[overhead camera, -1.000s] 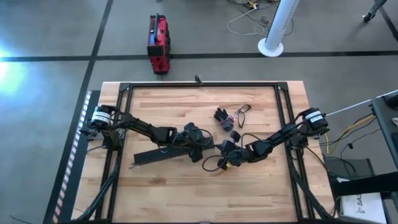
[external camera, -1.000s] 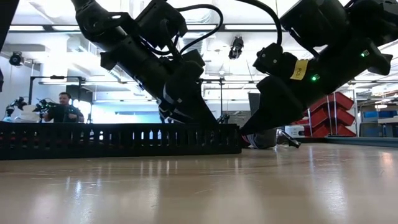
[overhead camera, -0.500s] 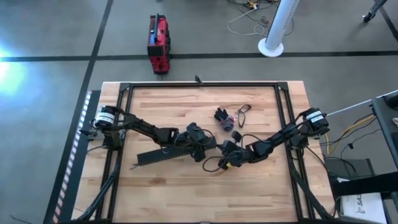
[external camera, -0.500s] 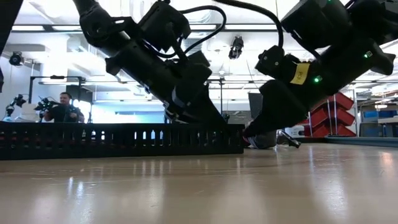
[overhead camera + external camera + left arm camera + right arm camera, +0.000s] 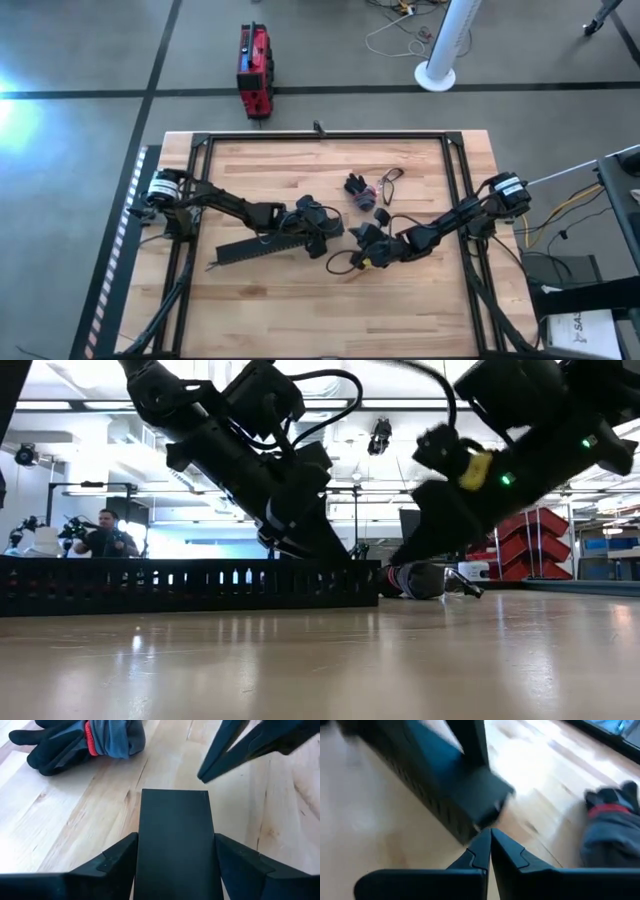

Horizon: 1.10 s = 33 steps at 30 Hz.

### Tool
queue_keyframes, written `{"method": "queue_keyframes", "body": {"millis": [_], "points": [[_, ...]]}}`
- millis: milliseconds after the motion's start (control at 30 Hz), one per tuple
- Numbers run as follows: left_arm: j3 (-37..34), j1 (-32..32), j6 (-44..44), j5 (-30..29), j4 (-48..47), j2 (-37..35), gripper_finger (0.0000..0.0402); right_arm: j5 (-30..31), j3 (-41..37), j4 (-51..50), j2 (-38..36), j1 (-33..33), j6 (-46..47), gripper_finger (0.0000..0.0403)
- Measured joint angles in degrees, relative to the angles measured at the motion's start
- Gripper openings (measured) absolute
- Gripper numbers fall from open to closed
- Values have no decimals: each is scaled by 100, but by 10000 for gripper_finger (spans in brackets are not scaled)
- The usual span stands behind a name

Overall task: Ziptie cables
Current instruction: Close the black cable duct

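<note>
Sliding back slightly toward its own side, the left gripper [image 5: 175,840] stays clamped on the duct [image 5: 262,248]. The right gripper [image 5: 489,834], fingers pressed together and empty, has shifted at the duct's end. The gloves [image 5: 360,190] lie untouched just beyond. I cannot make out a ziptie, so tying looks unstarted.

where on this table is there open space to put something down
Bare wood lies along the near edge, below the slotted duct and both grippers, and at the far left corner of the table. The middle is crowded: left gripper, right gripper, gloves.
</note>
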Motion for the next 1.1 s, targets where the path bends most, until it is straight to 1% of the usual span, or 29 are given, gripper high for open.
{"method": "queue_keyframes", "body": {"millis": [67, 167, 267, 367, 500, 600, 700, 833, 1000, 1067, 1100], "points": [[0, 0, 5, 2, 27, 4, 219, -78, 15, 359, 6, -9, -61, 0], [0, -2, 7, 9, 80, 8, 226, -437, 66, 668, 39, -9, -417, 0], [0, -2, 9, 16, 87, -25, 243, -445, 105, 680, 39, -3, -487, 0], [2, -2, 12, 17, -8, -151, 258, -321, 100, 621, 39, -9, -488, 0], [4, -4, 9, 17, -365, -509, 274, -298, 100, 574, 37, 1, -489, 0], [5, -11, -20, 82, -862, -959, 284, -300, 98, 581, 32, -1, -537, 0], [7, -27, -155, 200, -1776, -1517, 286, -302, 101, 606, 1, -11, -705, 0], [9, -108, -442, 210, -3439, -2289, 279, -298, 280, 621, -4, -101, -1222, 0], [9, -319, -1170, 227, -5507, -3098, 272, -297, 569, 649, -7, -180, -1461, 0], [7, -455, -1490, 393, -6141, -3358, 274, -327, 626, 739, -7, -196, -1627, 0], [3, -528, -1662, 490, -6399, -3456, 275, -442, 657, 796, -7, -202, -1777, 0]]}}
